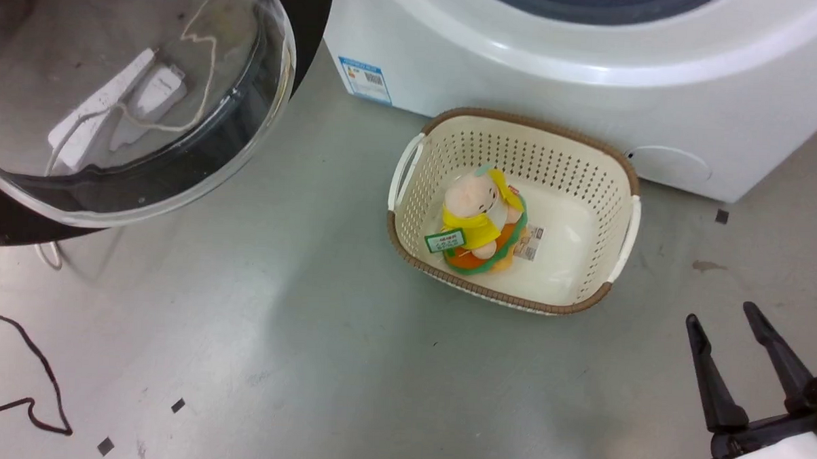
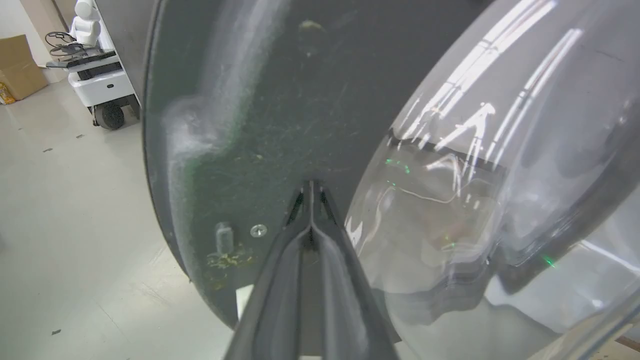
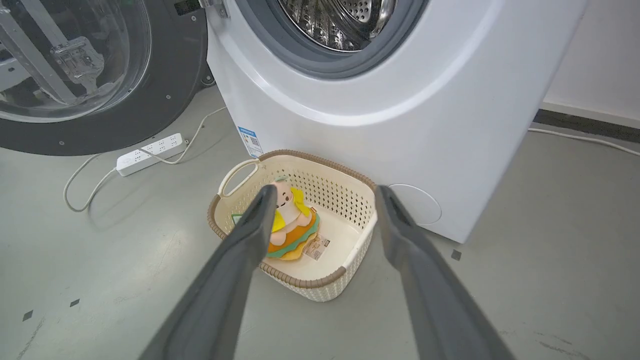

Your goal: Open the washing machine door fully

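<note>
The washing machine door (image 1: 113,110) hangs swung wide open at the upper left of the head view, a black disc with a bulging clear glass bowl. In the right wrist view the door (image 3: 165,90) stands left of the white washing machine (image 3: 400,110), whose steel drum (image 3: 340,20) is exposed. My left gripper (image 2: 311,186) is shut with nothing between its fingers. Its tips lie at the dark face of the door (image 2: 260,110), just left of the glass bowl. My right gripper (image 1: 721,315) is open and empty low at the right, well away from the door; my right gripper (image 3: 325,192) points toward the basket.
A cream basket (image 1: 621,176) holding a plush toy (image 1: 480,218) sits on the floor against the washing machine (image 1: 522,77). A white power strip (image 3: 150,152) with its cord lies under the door. A black cable (image 1: 36,379) trails at the left. A white wheeled machine (image 2: 100,85) stands farther off.
</note>
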`<state>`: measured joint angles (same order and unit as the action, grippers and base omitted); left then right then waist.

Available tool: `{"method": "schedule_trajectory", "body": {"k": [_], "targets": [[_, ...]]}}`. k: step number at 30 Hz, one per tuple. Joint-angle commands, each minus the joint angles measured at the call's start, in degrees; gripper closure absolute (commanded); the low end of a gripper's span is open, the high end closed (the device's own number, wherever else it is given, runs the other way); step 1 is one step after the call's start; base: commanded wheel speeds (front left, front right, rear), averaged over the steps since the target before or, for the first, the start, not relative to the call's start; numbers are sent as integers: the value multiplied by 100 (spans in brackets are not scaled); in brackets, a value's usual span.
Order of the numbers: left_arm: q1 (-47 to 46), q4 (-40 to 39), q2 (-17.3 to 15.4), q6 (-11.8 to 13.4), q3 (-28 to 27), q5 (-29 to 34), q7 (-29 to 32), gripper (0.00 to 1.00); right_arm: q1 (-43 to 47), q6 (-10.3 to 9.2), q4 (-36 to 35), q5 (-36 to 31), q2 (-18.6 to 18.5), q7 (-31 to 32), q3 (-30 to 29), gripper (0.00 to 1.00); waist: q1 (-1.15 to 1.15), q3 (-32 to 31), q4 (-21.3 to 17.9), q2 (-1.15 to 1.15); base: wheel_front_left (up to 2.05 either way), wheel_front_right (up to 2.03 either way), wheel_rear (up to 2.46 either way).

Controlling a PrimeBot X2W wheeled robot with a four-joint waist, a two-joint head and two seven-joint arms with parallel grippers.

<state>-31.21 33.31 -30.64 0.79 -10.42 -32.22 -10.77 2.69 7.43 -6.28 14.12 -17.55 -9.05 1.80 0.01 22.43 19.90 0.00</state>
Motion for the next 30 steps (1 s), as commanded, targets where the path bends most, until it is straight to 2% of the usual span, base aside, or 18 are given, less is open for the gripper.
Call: {"method": "schedule_trajectory", "body": {"k": [1, 6, 10, 12, 13, 14, 15, 16, 17, 24, 30], "targets": [[-47, 6, -86, -86, 61, 107, -135, 100, -88, 6, 65, 28, 70, -74, 3, 0, -1, -174, -66, 0, 0, 0, 0], [169, -360, -75, -206, 226, 316, -301, 100, -130, 6, 297, 71, 217, -254, -195, 0, -1, -648, -204, 0, 0, 0, 0], [436, -782, 98, -300, 419, 383, -325, 100, -169, 6, 446, 77, 325, -363, -310, 0, -1, -1001, -322, 0, 0, 0, 0], [772, -1246, 386, -322, 697, 440, -287, 100, -166, 6, 566, 67, 480, -454, -439, 0, -1, -1353, -460, 0, 0, 0, 0], [772, -1246, 386, -322, 697, 440, -287, 100, -166, 6, 566, 67, 480, -454, -439, 0, -1, -1353, -460, 0, 0, 0, 0], [1027, -1547, 603, -273, 863, 465, -246, 100, -147, 6, 621, 32, 589, -497, -488, 0, -1, -1572, -588, 0, 0, 0, 0], [1027, -1547, 603, -273, 863, 465, -246, 100, -147, 6, 621, 32, 589, -497, -488, 0, -1, -1572, -588, 0, 0, 0, 0], [1302, -1839, 798, -224, 1055, 514, -177, 100, -116, 6, 660, -5, 673, -529, -508, 0, -1, -1761, -725, 0, 0, 0, 0], [1302, -1839, 798, -224, 1055, 514, -177, 100, -116, 6, 660, -5, 673, -529, -508, 0, -1, -1761, -725, 0, 0, 0, 0], [2199, -2452, 1383, -92, 1701, 679, -84, 100, 111, 6, 678, -119, 881, -578, -502, 0, -1, -2189, -1144, 0, 0, 0, 0], [2809, -2580, 1689, 187, 1855, 885, -291, 100, 227, 6, 707, -174, 986, -588, -393, 0, -1, -2339, -1500, 0, 0, 0, 0]]}}
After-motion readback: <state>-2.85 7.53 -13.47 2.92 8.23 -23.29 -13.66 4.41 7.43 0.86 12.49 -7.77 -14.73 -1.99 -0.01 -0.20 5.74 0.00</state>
